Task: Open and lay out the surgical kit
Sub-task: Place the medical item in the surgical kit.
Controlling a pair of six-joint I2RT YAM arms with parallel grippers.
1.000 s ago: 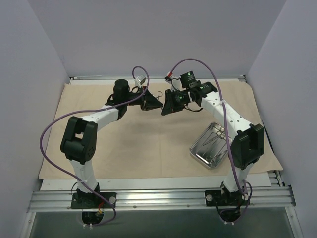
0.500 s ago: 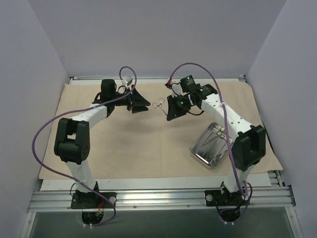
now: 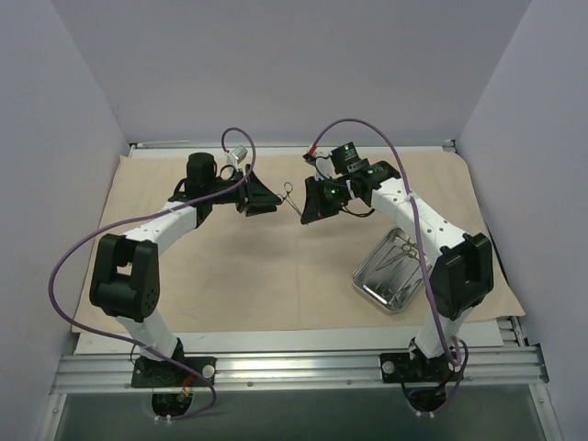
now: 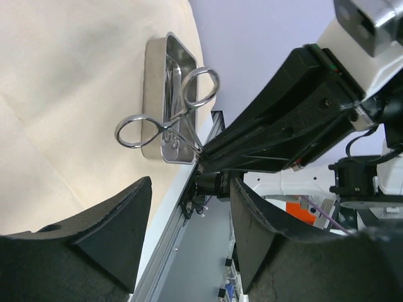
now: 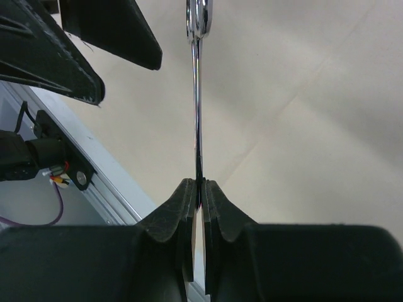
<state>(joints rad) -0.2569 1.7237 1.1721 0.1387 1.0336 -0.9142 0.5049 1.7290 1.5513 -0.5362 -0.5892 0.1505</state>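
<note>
The surgical kit's tan cloth wrap (image 3: 230, 266) lies spread flat over the table. Its steel tray (image 3: 371, 255) sits on the cloth at the right with thin instruments inside. My right gripper (image 3: 306, 209) is shut on the tip end of a scissor-like instrument (image 3: 290, 191) and holds it above the cloth, ring handles pointing toward the left arm. In the right wrist view the shaft (image 5: 197, 107) runs straight out of the shut right gripper (image 5: 199, 189). My left gripper (image 3: 268, 197) is open, just left of the rings and apart from them. The rings (image 4: 167, 116) hang beyond its open fingertips (image 4: 189, 207).
Grey walls close in the table on three sides. A metal rail (image 3: 294, 367) carrying both arm bases runs along the near edge. The tray (image 4: 153, 94) lies close to the right arm's elbow. Purple cables loop over both arms.
My left gripper has opened, let go of the instrument's ring end and drawn back to the left. The right gripper stays shut on the instrument and has shifted slightly.
</note>
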